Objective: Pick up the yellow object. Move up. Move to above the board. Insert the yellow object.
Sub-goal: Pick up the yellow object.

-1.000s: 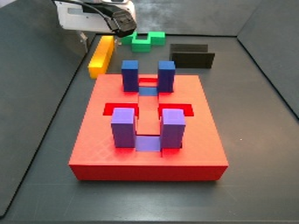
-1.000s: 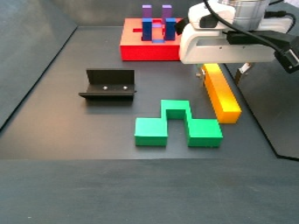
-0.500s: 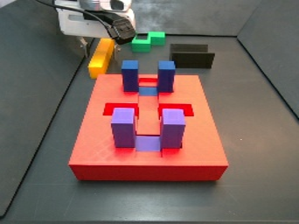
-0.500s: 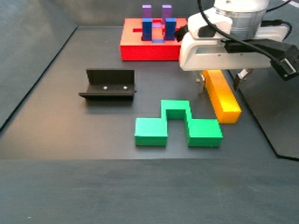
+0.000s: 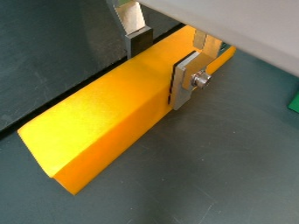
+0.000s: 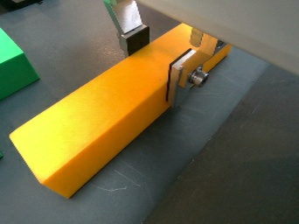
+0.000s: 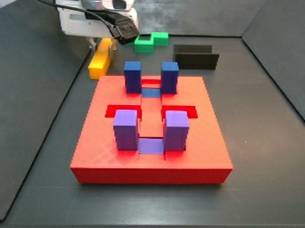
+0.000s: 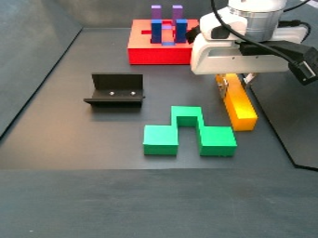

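Gripper (image 5: pixel 162 54) fingers are seen in both wrist views set against the two long sides of the yellow object (image 5: pixel 111 109) — one silver plate (image 6: pixel 184 77) is pressed flat to one face, and the dark pad (image 6: pixel 132 39) of the other finger is at the opposite top edge, so the bar is being clamped between them near one end. In a side view the gripper (image 8: pixel 236 78) is placed low over the far end of the yellow object (image 8: pixel 237 104), which is laid on the dark floor with its near end free; whether the bar is lifted off the floor cannot be told.

The board (image 7: pixel 152 134) is shown in a side view as a red slab carrying blue posts (image 7: pixel 134 76) and purple posts (image 7: pixel 125 130), with the yellow object (image 7: pixel 102 58) well behind it. A green notched block (image 8: pixel 187 133) is just beside the bar's near end, apart from it. The fixture (image 8: pixel 115 90) is stood on the floor to one side — well apart from the bar. A black block (image 7: pixel 195 59) is laid behind the board.
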Available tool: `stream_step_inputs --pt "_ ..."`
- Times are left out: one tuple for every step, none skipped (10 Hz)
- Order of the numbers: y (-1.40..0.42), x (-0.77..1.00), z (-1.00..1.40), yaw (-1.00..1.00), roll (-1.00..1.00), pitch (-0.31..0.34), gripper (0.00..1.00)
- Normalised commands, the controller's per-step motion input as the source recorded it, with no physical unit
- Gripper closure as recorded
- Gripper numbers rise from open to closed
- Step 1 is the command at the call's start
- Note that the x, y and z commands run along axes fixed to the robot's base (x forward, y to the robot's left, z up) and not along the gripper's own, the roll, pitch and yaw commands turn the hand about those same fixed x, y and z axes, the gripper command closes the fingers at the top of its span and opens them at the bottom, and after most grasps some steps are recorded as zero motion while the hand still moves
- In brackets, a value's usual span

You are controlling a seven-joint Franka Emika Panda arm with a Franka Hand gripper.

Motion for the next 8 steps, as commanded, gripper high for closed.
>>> stream_step_inputs --pt "0.00 0.00 0.00 0.00 0.00 0.000 1.00" --pt "0.00 0.00 0.00 0.00 0.00 0.000 1.00" --pt "0.00 0.00 0.00 0.00 0.00 0.000 1.00" --pt "0.00 0.00 0.00 0.00 0.00 0.000 1.00" --pt "0.00 0.00 0.00 0.00 0.00 0.000 1.00" --pt "0.00 0.00 0.00 0.00 0.00 0.000 1.00" --pt "0.00 0.00 0.00 0.00 0.00 0.000 1.00" --pt "0.00 0.00 0.00 0.00 0.00 0.000 1.00"
